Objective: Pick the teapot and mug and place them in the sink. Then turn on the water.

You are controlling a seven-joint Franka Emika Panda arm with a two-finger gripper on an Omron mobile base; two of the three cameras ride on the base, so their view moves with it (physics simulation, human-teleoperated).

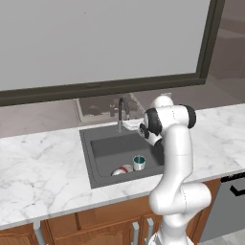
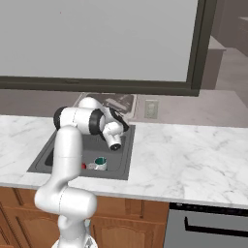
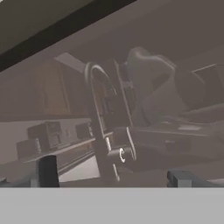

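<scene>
Two small vessels are lying in the dark grey rectangular sink near its front wall: the squat silver-grey teapot with a red patch and, just beside it, the short pale-grey mug with a teal inside, standing upright. The white arm's two-finger gripper is hovering close to the slim curved dark-and-metal tap at the basin's back rim, jaws spread wide and grasping nothing, the tap showing between its fingertips.

White marble counter, dark sink set in it, teapot and mug inside
</scene>
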